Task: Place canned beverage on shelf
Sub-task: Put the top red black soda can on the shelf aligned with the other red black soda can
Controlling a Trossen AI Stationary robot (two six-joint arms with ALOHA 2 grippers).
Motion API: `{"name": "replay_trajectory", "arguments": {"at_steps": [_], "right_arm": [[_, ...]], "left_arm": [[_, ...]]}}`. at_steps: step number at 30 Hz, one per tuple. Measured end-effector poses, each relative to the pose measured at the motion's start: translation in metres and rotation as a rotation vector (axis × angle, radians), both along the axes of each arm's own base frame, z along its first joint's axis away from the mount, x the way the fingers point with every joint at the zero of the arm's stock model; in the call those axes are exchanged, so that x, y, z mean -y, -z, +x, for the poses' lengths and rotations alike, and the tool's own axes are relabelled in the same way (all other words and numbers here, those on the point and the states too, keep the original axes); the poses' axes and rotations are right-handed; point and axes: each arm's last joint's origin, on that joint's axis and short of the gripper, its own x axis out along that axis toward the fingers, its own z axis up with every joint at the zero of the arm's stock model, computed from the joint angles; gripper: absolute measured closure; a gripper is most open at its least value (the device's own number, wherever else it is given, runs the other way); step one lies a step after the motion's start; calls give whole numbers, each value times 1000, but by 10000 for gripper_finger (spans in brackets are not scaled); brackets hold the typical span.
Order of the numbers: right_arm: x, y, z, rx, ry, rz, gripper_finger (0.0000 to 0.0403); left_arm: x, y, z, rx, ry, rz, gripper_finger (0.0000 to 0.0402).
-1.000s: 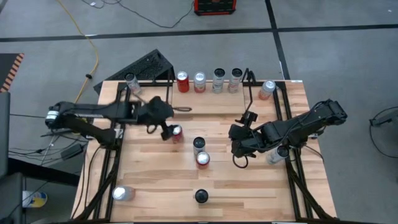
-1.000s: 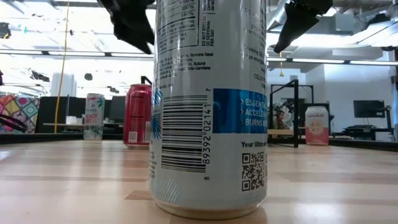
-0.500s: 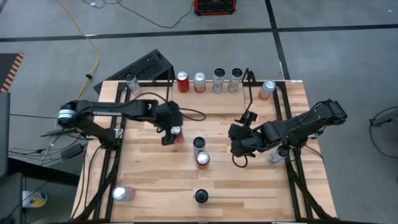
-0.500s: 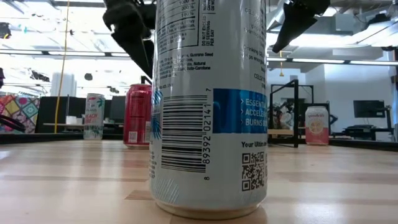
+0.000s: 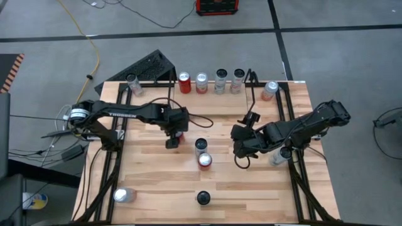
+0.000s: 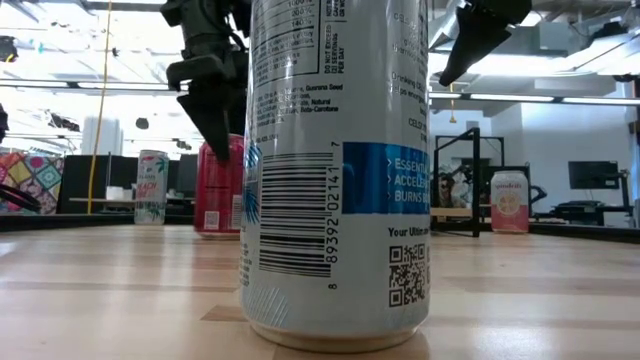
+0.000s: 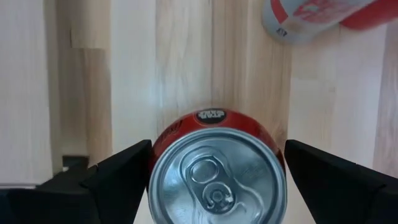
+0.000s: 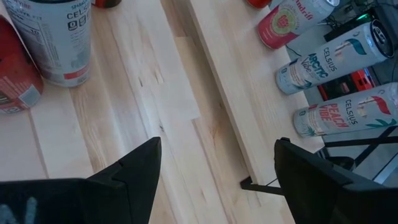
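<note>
Red can point(image 7: 217, 168) stands upright on the wooden table point(image 5: 157, 182), directly under the left gripper point(image 5: 174, 133). Left wrist view: can top sits between the two dark fingers point(image 7: 118, 171), fingers spread wide, one on each side, gap to the can on both sides, not pinching. Low view: same gripper point(image 6: 215, 100) hangs over the red can point(image 6: 220, 185), tips at the can's top.

Shelf point(image 5: 210, 83) at the far table edge, well beyond the left gripper, four cans in a row in it. Two more upright cans point(image 5: 202, 154) just to the right of the left gripper, between it and the right gripper point(image 5: 240, 149). One of them shows tilted at the edge of the left wrist view point(image 7: 311, 15).

Right gripper hovers over the table's right part, fingers point(image 8: 140, 171) spread, nothing between them; bare wood below.

Other cans: one near the table's near-left corner point(image 5: 124, 195), dark-topped one at near centre point(image 5: 203, 198), one at far left point(image 5: 132, 82), one at far right point(image 5: 270, 90). Big white-blue can point(image 6: 335, 170) fills the low view.
</note>
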Motion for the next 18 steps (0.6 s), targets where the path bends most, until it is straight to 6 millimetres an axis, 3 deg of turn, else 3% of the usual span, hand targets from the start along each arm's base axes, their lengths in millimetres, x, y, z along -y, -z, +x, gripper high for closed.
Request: {"name": "replay_trajectory", "arguments": {"at_steps": [5,11,18], "right_arm": [[0,0,0,0,0,0,112],[0,0,0,2,0,1,112],[0,0,1,7,0,2,112]], "left_arm": [[0,-3,-3,-3,14,13,60],[1,-1,-8,-62,79,32,121],[6,0,-11,-98,193,7,121]]}}
